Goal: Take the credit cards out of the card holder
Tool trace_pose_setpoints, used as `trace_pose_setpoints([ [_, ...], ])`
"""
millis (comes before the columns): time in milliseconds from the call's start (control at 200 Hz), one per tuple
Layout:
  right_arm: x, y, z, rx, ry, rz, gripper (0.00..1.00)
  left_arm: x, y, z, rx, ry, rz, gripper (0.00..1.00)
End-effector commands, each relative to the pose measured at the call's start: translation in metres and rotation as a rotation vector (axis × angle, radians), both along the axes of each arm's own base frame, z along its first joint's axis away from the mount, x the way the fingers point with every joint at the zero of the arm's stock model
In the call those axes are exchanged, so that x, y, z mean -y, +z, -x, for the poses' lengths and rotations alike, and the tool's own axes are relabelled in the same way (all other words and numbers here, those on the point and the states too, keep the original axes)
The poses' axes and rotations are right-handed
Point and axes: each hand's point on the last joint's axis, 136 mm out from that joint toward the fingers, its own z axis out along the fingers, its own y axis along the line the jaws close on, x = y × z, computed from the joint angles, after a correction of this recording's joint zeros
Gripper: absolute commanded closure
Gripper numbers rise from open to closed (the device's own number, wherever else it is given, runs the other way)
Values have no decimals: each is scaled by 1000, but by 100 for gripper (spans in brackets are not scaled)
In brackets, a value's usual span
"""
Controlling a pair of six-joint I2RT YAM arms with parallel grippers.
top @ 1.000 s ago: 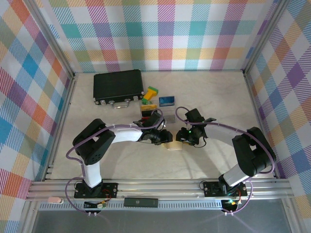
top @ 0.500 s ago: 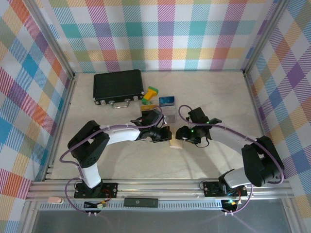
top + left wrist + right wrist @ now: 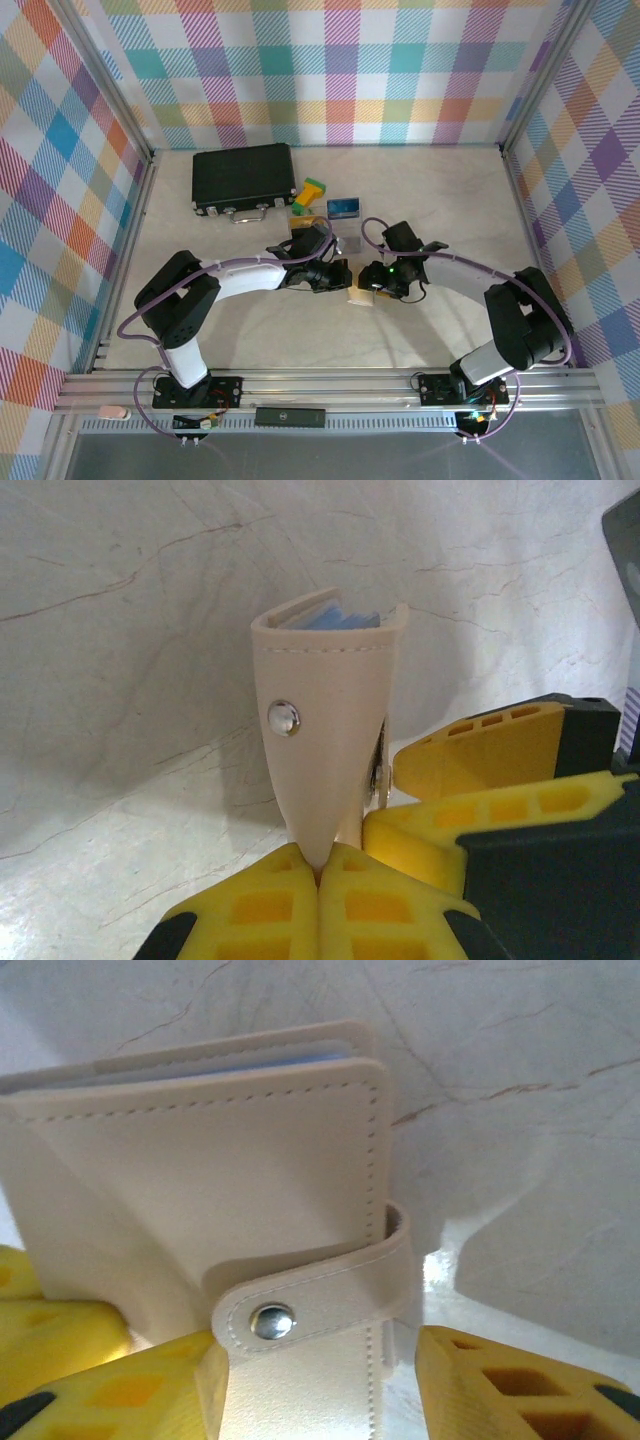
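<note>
Near the middle of the marble tabletop (image 3: 450,200), the cream card holder (image 3: 330,710) stood pinched by one edge in the clenched left claw (image 3: 320,875). The right claw (image 3: 300,1365) straddled it, released. Its snap strap (image 3: 310,1305) looked fastened, I think; popping that first should free the blue credit cards (image 3: 330,620).

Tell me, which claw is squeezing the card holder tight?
The left claw: its yellow fingers are pinched shut on the beige card holder. The right claw has its fingers apart on either side of it.

Cream leather card holder (image 3: 325,710) upright, blue cards (image 3: 335,620) inside
</note>
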Motion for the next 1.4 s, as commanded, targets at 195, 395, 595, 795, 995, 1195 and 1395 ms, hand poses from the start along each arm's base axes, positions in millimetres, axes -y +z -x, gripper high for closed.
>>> trace_pose_setpoints([
  [195,48,-9,-15,51,-105,290,61,-23,-7,7,-22,15,-66,100],
  [395,18,-1,-17,60,-17,141,66,-29,-12,6,-20,29,-100,100],
  [595,-5,3,-20,45,21,27,69,-29,-17,4,-24,35,-112,100],
  [795,3,-10,-17,12,5,83,77,-34,-19,3,-31,62,-136,100],
  [995,4,-2,-16,35,24,79,93,-42,-10,-4,1,117,-142,70],
  [1195,-11,24,-14,76,87,-8,100,-70,10,-18,73,213,-158,44],
  [1395,-35,56,-11,94,145,-78,100,-118,32,-32,140,346,-173,27],
])
